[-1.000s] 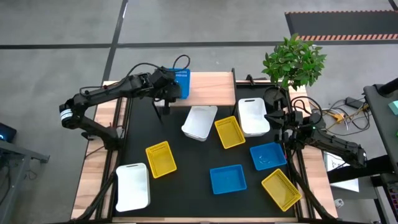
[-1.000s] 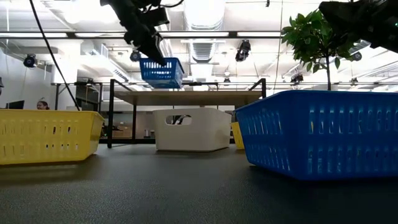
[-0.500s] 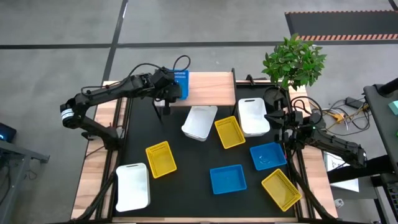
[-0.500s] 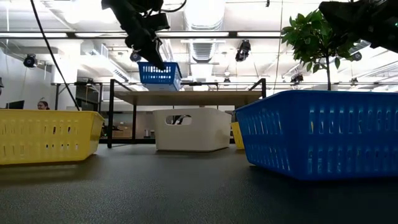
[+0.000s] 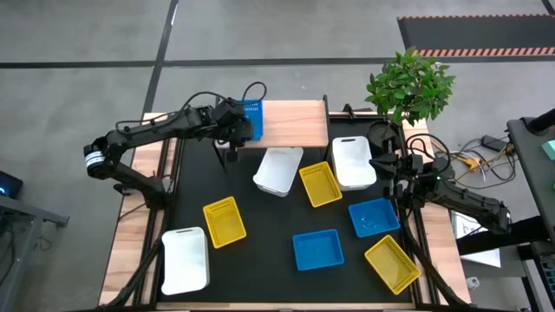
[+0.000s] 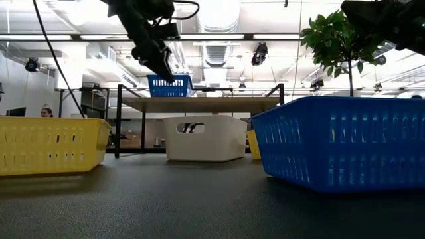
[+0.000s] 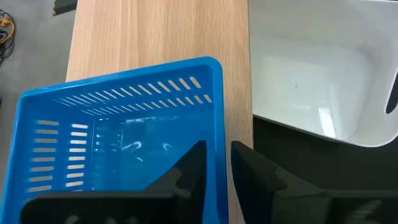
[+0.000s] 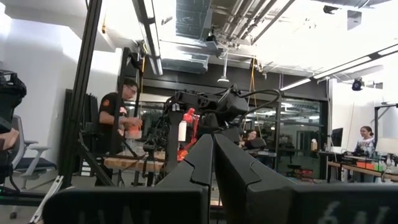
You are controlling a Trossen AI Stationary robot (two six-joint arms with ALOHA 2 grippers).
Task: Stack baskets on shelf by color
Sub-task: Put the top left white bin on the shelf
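Left gripper (image 5: 244,132) covers blue basket's (image 5: 252,119) near rim; shelf (image 5: 295,124) legs hidden.

Grey tiled floor (image 5: 78,35), potted plant (image 5: 409,85) — bright ceiling lights (image 6: 219,36)

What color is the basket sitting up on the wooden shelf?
Blue basket, clearest in the left wrist view.

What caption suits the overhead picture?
Left gripper sets a blue basket on the wooden shelf.
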